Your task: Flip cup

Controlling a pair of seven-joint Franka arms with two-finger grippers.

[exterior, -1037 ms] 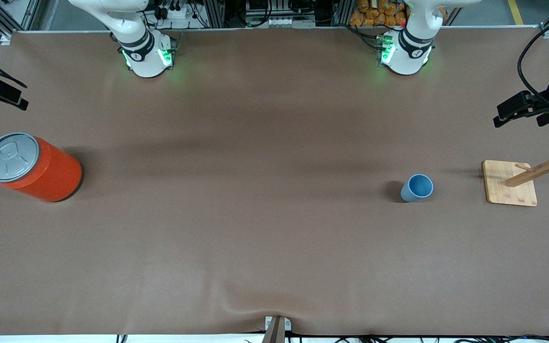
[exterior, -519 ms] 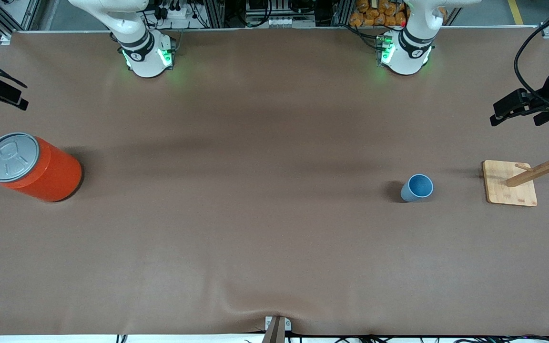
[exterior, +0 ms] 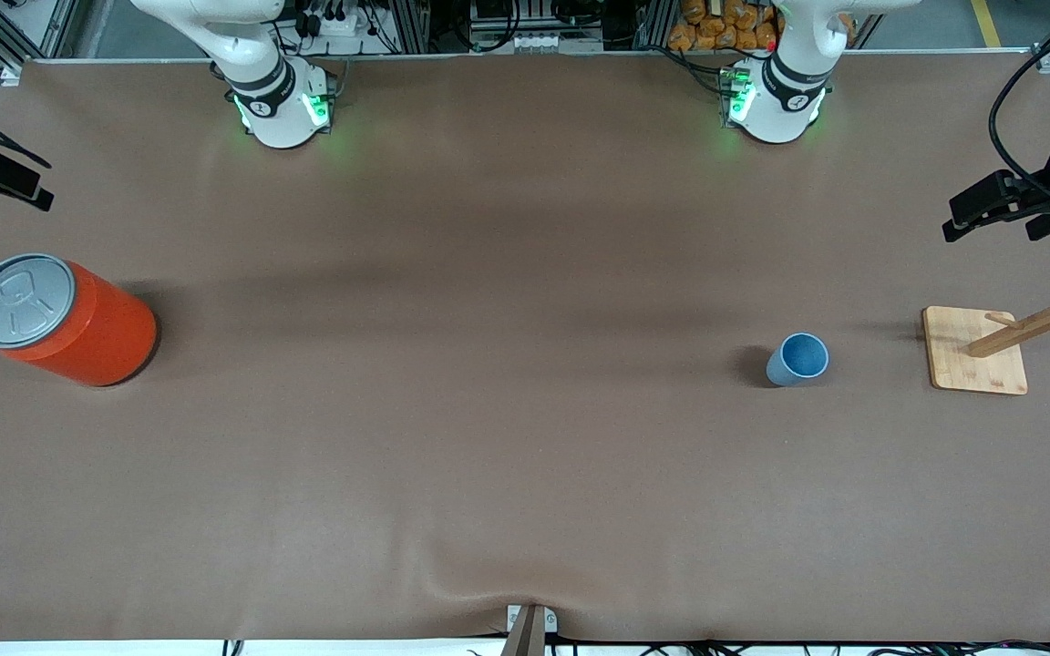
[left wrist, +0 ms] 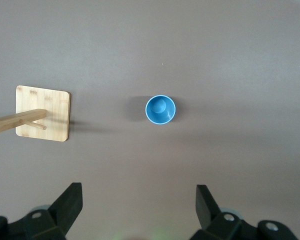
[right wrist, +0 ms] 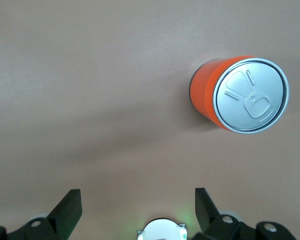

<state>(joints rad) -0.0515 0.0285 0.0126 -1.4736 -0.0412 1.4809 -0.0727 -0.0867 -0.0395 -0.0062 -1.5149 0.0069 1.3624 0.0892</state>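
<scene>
Blue cup [exterior: 798,359] upright near wooden stand [exterior: 975,361], brown table [exterior: 488,410] around.

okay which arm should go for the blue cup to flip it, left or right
Probably the left. The cup stands mouth-up toward the left arm's end of the table, beside the wooden rack, and the open left gripper looks down on it. The open right gripper hangs by the orange can.

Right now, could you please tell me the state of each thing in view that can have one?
cup: upright on the table, mouth up, untouched.
orange can: standing upright, pull-tab lid shut.
wooden rack: upright on its base, pegs bare.
left gripper: fingers open, holding nothing, high above the cup.
right gripper: fingers open, holding nothing, high above the table beside the can.
</scene>
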